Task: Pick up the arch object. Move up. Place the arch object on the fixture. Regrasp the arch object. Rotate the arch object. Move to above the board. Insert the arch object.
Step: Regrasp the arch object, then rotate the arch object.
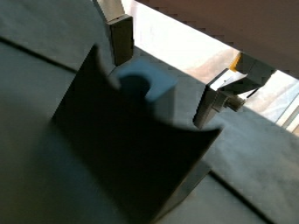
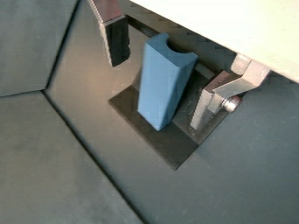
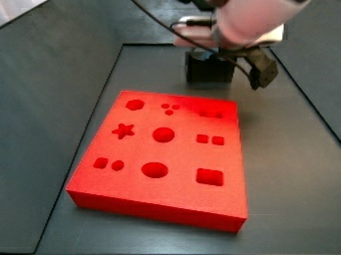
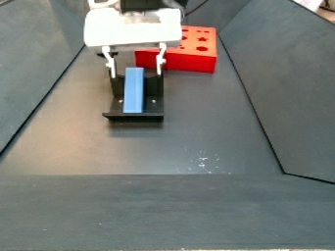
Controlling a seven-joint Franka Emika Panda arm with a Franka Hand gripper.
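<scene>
The arch object [image 2: 163, 79], a pale blue oblong block with a curved notch in one end, leans on the fixture [image 2: 176, 149]. Both also show in a side view, the arch object [image 4: 133, 90] standing upright against the dark fixture [image 4: 133, 112]. My gripper [image 2: 163, 74] is open and straddles the block's upper part, with a gap between each finger and the block. In a wrist view the fingers [image 1: 121, 39] stand either side of the arch object [image 1: 152, 83] above the dark fixture [image 1: 128, 140]. The red board [image 3: 167, 149] with shaped cutouts lies on the floor next to the fixture [image 3: 206, 68].
Dark sloping walls [image 4: 53, 88] enclose the grey floor on both sides. The board [image 4: 197, 49] sits just behind and to the right of the gripper [image 4: 135, 67] in a side view. Cables run from the arm's white body [image 3: 246, 20].
</scene>
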